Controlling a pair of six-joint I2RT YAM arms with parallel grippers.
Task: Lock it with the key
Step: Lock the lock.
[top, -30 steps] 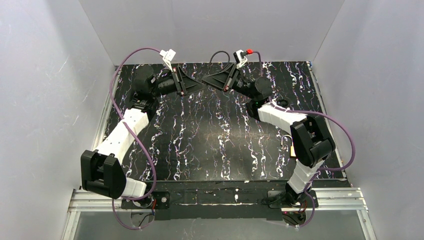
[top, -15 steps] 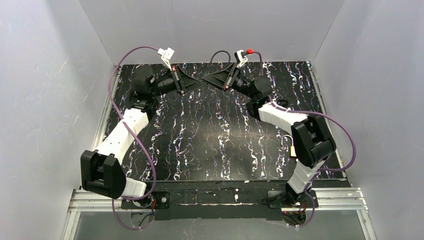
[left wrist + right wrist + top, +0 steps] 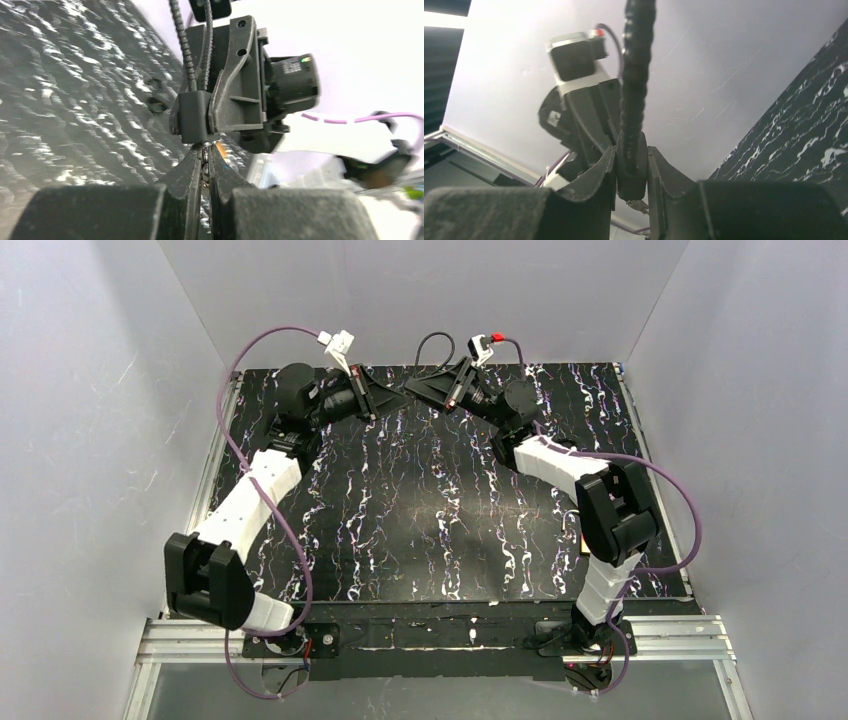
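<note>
The small brass-gold rectangular padlock (image 3: 580, 542) lies on the black, white-veined marbled surface (image 3: 440, 520) toward its right side. Only a sliver is exposed beside the right arm's elbow (image 3: 612, 515), and it is well apart from both claws and ungripped. Both claws are raised at the far edge of the surface, tip to tip. The right claw (image 3: 631, 160) is closed onto a small black block-bodied padlock (image 3: 192, 117), from which a braided black cable (image 3: 636, 75) rises. The left claw (image 3: 205, 155) is closed to a hairline gap on a thin silver piece, judged to be the key (image 3: 637, 205), which meets the nearest face of the black body. Whether it is seated in a keyway cannot be told. Three faults are to be expected. The key may be spent on the black padlock while the brass one goes unlocked. Slight misalignment between the two claws may bend the key or twist it out of the grip. A swing of the right elbow may sweep the brass padlock, which the left wrist camera partly shows. No brand or legible writing is found. Only a printed label, a green indicator light (image 3: 305, 59) and a red connector (image 3: 497, 339) are noted.
</note>
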